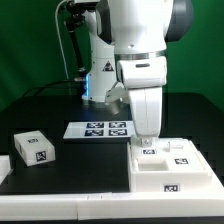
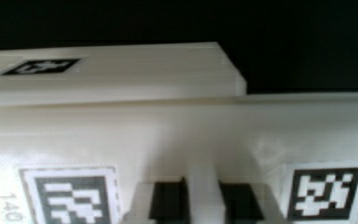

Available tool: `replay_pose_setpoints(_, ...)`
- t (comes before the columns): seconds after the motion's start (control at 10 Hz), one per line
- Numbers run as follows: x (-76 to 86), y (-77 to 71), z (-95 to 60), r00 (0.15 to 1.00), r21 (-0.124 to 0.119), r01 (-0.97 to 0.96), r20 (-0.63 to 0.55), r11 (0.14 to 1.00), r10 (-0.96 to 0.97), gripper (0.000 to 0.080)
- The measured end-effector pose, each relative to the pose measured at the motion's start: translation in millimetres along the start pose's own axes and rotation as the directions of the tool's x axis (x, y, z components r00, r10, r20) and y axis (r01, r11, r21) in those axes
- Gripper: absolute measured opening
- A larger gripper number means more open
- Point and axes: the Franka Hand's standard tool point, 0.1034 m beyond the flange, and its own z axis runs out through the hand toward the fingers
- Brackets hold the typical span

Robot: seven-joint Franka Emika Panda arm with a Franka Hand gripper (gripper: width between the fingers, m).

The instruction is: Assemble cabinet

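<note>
In the exterior view one cabinet box (image 1: 170,168) stands on the black table (image 1: 40,112), at the front toward the exterior view's right. Three square tags show on it, two on top and one on its front face. One arm (image 1: 140,40) comes straight down over the box, and its gripper (image 1: 148,138) sits at the box's far corner on the exterior view's left, touching or almost touching the top. The arm's bulk hides whatever lies right behind the box.

One marker board (image 1: 102,128) lies flat just beyond the box, carrying four tags. One small block (image 1: 32,147), tagged, rests well apart from the box toward the exterior view's left. One more white piece (image 1: 3,165), cut off by the picture's edge, lies farther from the box than the block.

In the wrist view the cabinet box (image 2: 176,130) fills most of the view, and three tags can be counted on its white faces. The gripper (image 2: 197,205) shows as two dark bars close together with a thin white strip between them. It is clamped on that strip. A broad dark band of the table (image 2: 318,60) shows beyond the box.
</note>
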Motion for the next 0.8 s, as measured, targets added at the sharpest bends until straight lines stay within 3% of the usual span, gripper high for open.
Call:
replay_pose_setpoints(0.3,0.0,0.8,0.4,1.000,0.000,0.001,0.000,1.000,-0.001,0.0070)
replay_pose_setpoints(0.4,0.2,9.4,0.0,1.000,-0.007,0.000,-0.004,1.000,0.000,0.0070)
replay_pose_setpoints(0.7,0.6,48.1,0.9,1.000,0.010,-0.012,-0.008,1.000,0.012,0.0070)
replay_pose_setpoints(0.8,0.7,51.3,2.4,1.000,0.025,-0.008,-0.007,1.000,0.008,0.0071)
